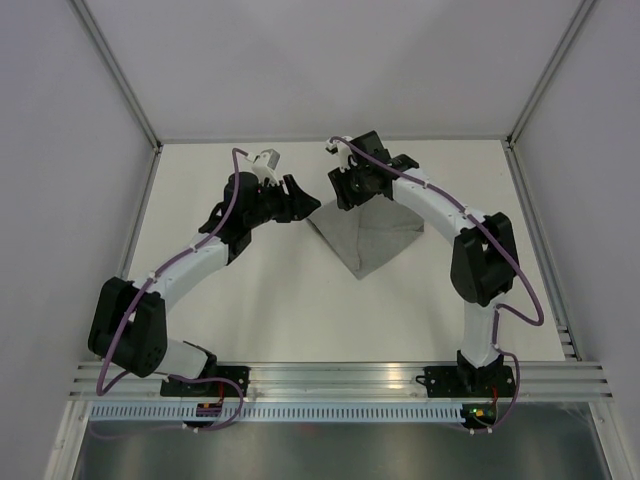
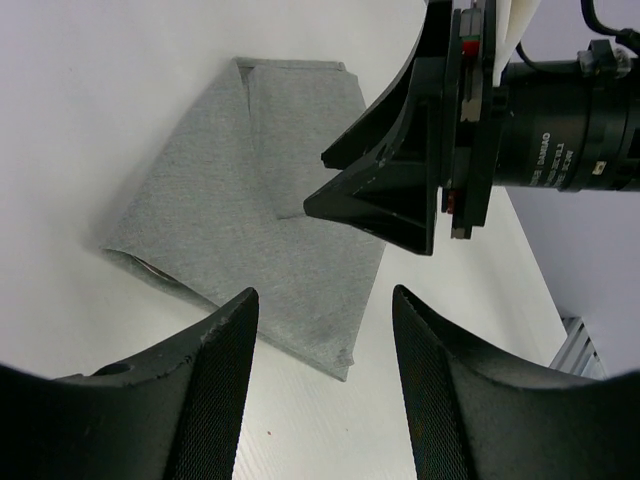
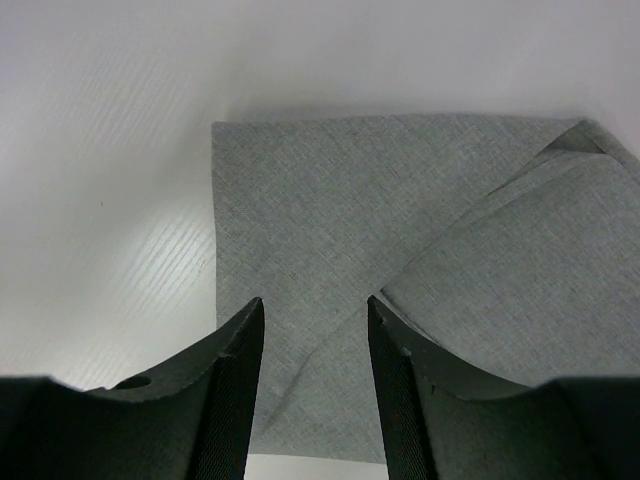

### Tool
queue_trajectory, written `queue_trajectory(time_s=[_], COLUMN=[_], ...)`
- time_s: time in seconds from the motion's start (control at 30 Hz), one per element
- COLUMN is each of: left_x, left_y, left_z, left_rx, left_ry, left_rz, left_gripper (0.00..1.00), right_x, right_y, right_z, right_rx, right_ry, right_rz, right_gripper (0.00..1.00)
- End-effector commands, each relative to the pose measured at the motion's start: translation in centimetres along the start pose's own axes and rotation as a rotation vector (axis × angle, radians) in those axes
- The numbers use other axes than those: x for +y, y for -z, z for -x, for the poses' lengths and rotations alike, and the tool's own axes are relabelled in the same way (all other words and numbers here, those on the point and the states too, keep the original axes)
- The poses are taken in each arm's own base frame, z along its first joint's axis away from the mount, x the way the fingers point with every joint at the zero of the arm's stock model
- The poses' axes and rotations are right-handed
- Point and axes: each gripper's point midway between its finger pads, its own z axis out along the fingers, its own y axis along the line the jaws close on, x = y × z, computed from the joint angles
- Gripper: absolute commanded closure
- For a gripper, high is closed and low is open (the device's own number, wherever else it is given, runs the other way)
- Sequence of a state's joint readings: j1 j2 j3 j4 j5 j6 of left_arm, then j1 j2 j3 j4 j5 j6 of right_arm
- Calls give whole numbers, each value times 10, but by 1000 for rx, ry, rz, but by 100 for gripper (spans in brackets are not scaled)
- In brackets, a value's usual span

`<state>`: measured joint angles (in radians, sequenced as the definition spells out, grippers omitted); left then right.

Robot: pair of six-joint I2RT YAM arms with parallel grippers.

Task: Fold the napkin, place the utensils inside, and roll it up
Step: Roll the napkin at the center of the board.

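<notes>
1. White tabletop point(image 1: 250, 290) between grey walls, and the napkin point(image 1: 368, 238) lies mid-table, folded to a point toward the arm bases, flaps overlapping on top.
2. Left gripper point(image 2: 325, 295) hovers just beside the cloth's left edge, jaws parted, nothing between them. Right gripper point(image 3: 315, 305) hangs over the far part of the napkin, jaws likewise apart and empty (its tip is well above the cloth, not touching it).
3. No fork shows plainly. A thin glint point(image 2: 150, 267) at the low left fold might be it, but it is too small to tell.
4. Risk one: both grippers crowd the same small patch, so if they go in together the fingers could knock each other.
5. Risk two: a pinch that catches only the top flap would peel the fold open instead of starting a roll.
6. Risk three: loose cloth on a smooth surface means a push rather than a lift could slide or bunch the whole bundle, and anything tucked inside could slip out of an open edge.
7. Risk four: one side rolling ahead of the other would likely give a skewed, slack roll.
</notes>
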<state>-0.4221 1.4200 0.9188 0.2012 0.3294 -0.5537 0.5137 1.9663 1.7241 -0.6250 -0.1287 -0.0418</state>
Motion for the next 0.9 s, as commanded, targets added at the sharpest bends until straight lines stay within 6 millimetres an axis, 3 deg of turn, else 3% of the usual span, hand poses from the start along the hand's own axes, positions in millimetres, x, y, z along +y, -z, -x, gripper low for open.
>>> queue_trajectory(time_s=[0.0,0.3,0.63,0.87], left_x=[-10,-7,-7,-6], left_y=[4,5,8,13], left_z=[23,24,28,37], left_rx=[-37,-32,-39,-55], left_ry=[10,18,24,26], left_rz=[-2,11,6,4], left_gripper=[38,37,37,37], right_x=[2,24,56,66], right_y=[-4,-17,-36,-37], right_z=[6,-1,-49,-56], right_rx=[-7,13,91,92], right_ry=[10,48,170,234], right_rz=[-30,-30,-87,-133], right_gripper=[48,49,50,50])
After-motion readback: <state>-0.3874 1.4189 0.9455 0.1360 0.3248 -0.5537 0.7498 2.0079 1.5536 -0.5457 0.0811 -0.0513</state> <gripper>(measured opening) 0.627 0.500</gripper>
